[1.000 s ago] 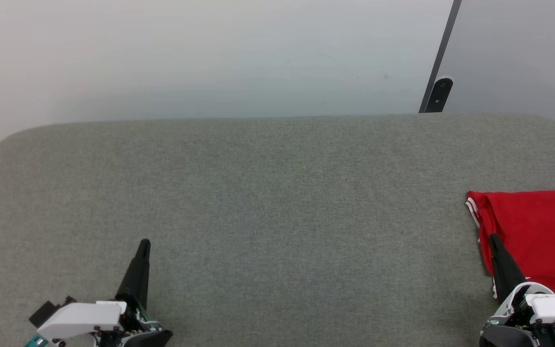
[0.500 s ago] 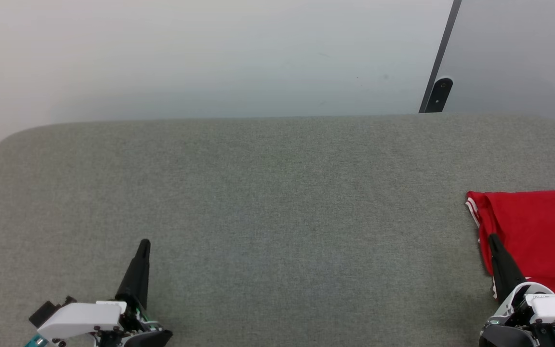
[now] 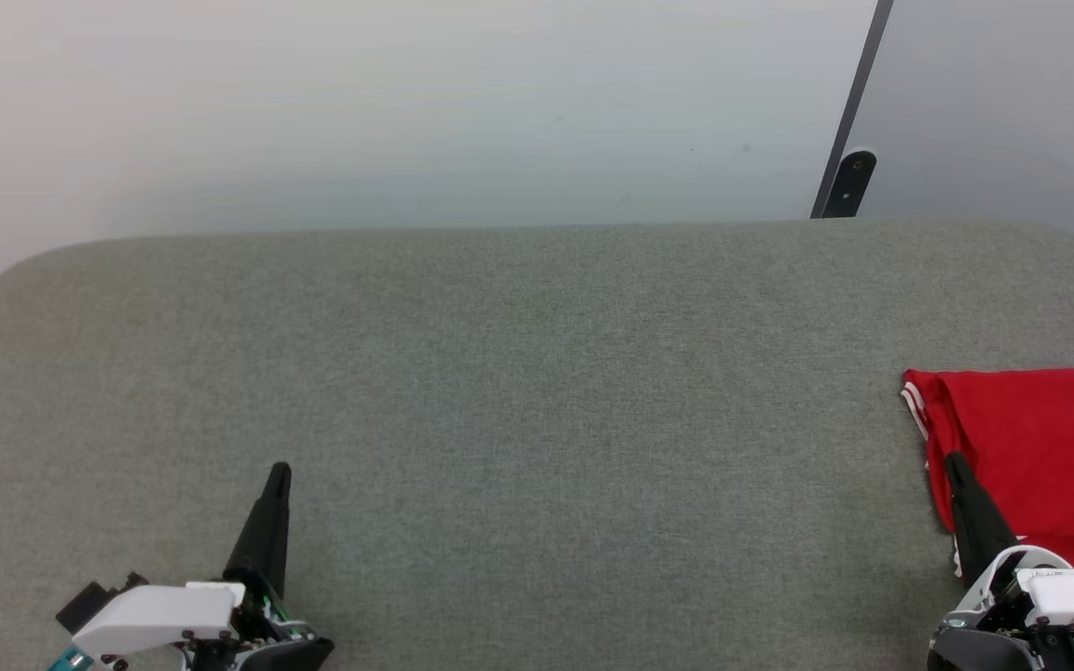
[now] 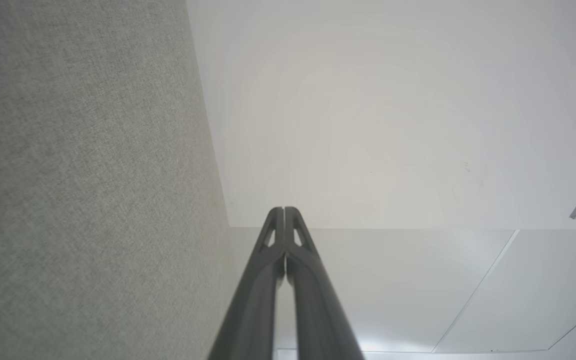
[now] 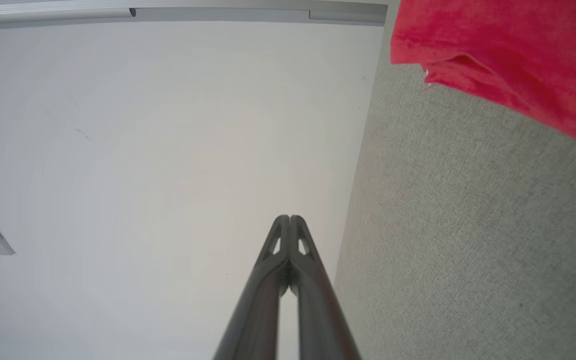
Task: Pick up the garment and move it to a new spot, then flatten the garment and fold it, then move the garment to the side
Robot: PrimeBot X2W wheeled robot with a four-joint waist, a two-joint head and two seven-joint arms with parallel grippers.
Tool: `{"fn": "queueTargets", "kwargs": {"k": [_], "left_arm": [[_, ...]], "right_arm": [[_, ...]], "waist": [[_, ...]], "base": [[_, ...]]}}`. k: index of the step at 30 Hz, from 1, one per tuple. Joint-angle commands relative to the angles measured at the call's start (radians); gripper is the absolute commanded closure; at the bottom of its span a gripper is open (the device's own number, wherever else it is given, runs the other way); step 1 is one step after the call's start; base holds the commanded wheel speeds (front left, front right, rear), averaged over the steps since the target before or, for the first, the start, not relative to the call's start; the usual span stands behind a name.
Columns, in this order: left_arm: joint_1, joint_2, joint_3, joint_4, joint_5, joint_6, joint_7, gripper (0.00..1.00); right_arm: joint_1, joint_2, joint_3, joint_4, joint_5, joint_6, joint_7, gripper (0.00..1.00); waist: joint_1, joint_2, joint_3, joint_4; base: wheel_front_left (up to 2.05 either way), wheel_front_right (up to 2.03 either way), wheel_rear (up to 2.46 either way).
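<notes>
The red jersey (image 3: 1040,438) lies folded at the right end of the grey padded table (image 3: 537,391), its white striped sleeve trim turned toward the table's middle and a sliver of lettering showing where the head view cuts it off. How close it sits to the table's right edge cannot be told.

Both grippers hang low at the table's near side. The left gripper (image 3: 280,472) is toward the table's left end, clenched on nothing, its two dark fingers (image 4: 273,280) pressed tip to tip. The right gripper (image 3: 950,460) is at the table's right end, likewise closed and empty. From the head its tip overlaps the jersey's near corner, yet its own wrist view shows the cloth (image 5: 508,50) off to one side with bare table between, so it looks clear of the fabric.

The folding and the move aside look done. The risk lies in any further motion of the right arm: the closed fingers stand just beside the loose folded corner, and a sweep toward the table's right end could catch that soft edge, drag a layer open or push the jersey outward. Lifting straight up from the table first would avoid that
</notes>
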Motion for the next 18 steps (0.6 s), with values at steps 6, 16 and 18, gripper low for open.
{"fn": "queueTargets", "kwargs": {"k": [6, 16, 18], "left_arm": [[-0.010, -0.001, 0.002, 0.001, -0.003, -0.006, 0.002, 1.00], [-0.010, -0.001, 0.002, 0.001, -0.003, -0.006, 0.002, 1.00], [-0.010, -0.001, 0.002, 0.001, -0.003, -0.006, 0.002, 1.00]], "right_arm": [[-0.004, 0.003, 0.000, 0.000, 0.004, -0.001, -0.002, 1.00], [-0.004, 0.003, 0.000, 0.000, 0.004, -0.001, -0.002, 1.00], [-0.004, 0.003, 0.000, 0.000, 0.004, -0.001, -0.002, 1.00]], "waist": [[0.0000, 0.0000, 0.000, 0.000], [0.0000, 0.0000, 0.000, 0.000], [0.0000, 0.0000, 0.000, 0.000]], "base": [[0.00, 0.00, 0.00], [0.00, 0.00, 0.00], [0.00, 0.00, 0.00]]}}
